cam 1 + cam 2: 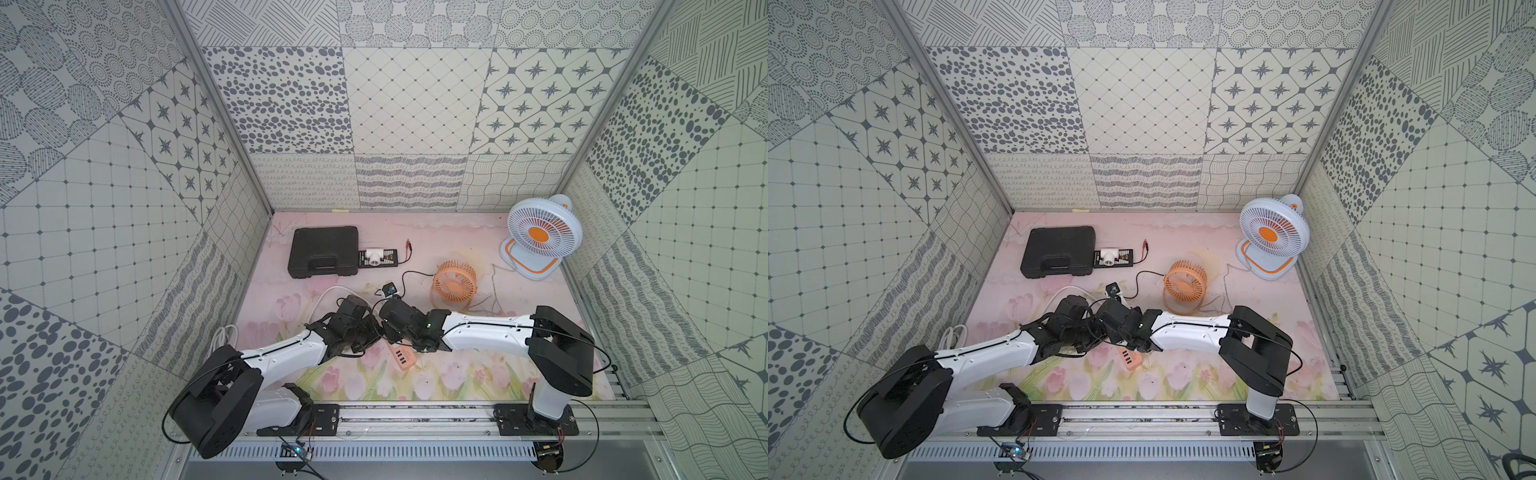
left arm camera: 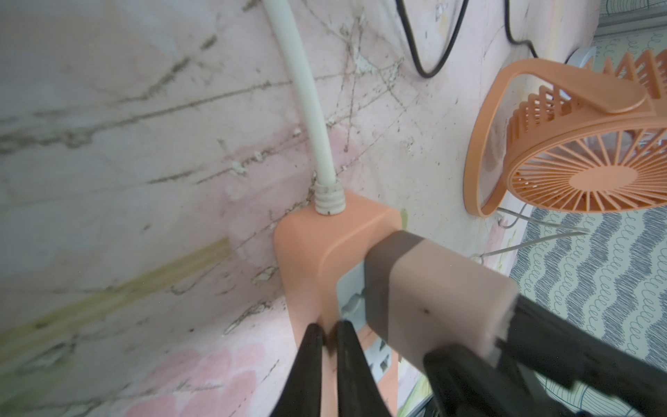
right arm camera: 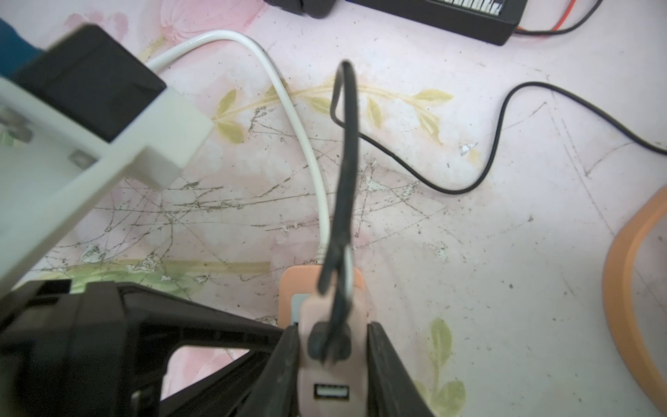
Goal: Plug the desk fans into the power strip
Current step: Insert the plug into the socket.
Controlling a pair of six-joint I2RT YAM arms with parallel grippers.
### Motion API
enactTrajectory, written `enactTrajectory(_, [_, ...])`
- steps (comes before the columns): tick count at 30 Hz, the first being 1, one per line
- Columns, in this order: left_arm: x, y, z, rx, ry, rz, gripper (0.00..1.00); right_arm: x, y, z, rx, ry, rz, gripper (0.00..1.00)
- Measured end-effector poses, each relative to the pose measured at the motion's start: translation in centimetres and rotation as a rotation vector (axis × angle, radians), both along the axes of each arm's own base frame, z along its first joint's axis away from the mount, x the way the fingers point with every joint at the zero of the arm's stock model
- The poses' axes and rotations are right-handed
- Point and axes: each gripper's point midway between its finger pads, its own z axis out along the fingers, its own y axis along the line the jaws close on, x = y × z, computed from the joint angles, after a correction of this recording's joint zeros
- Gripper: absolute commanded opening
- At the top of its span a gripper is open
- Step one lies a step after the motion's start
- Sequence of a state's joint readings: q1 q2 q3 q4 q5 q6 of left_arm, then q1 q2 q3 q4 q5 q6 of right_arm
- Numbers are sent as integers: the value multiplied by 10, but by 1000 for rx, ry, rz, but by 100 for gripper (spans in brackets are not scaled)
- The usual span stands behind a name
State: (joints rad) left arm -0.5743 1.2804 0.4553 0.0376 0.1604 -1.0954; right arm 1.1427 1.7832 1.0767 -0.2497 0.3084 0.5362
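The peach-orange power strip (image 1: 402, 358) (image 1: 1128, 359) lies near the front middle, mostly under both wrists. Its white cord (image 2: 310, 108) leaves the far end. My right gripper (image 3: 334, 332) is shut on a beige plug block (image 3: 325, 373) (image 2: 433, 289) that sits on the strip's (image 2: 306, 238) white socket face. A black cord (image 3: 498, 144) runs from this block towards the small orange desk fan (image 1: 454, 284) (image 2: 584, 151). My left gripper (image 2: 326, 328) is nearly shut, with its tips at the strip's far end beside the plug.
A black case (image 1: 323, 251) and a black box with a white adapter (image 1: 376, 257) stand at the back left. A white and blue fan (image 1: 540, 237) is at the back right corner. White cord is coiled (image 1: 224, 336) by the left wall. Patterned walls close three sides.
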Motion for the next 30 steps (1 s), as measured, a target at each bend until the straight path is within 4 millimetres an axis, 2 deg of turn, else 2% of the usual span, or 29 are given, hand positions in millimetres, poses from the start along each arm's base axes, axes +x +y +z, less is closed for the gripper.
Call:
enactTrajectory(4, [0, 0, 0, 2, 0, -1, 13, 1, 0, 3, 8, -3, -3, 0])
enactTrajectory(6, [0, 0, 1, 4, -1, -3, 13, 2, 2, 11, 25, -9, -5, 7])
enactTrajectory(14, [1, 1, 3, 26, -11, -22, 13, 0, 0, 19, 31, 37, 5, 37])
enactTrajectory(19, [1, 1, 3, 36, -19, -37, 13, -38, -7, 6, -20, 191, 81, 55])
enactTrajectory(22, [1, 1, 3, 41, -24, -43, 13, -54, -10, 7, -24, 242, 109, 65])
enactTrajectory(27, [2, 1, 4, 51, -37, -57, 13, -64, -18, 26, 25, 256, 121, 75])
enactTrajectory(30, [2, 3, 5, 65, -44, -58, 13, -65, -25, 24, 52, 281, 106, 76])
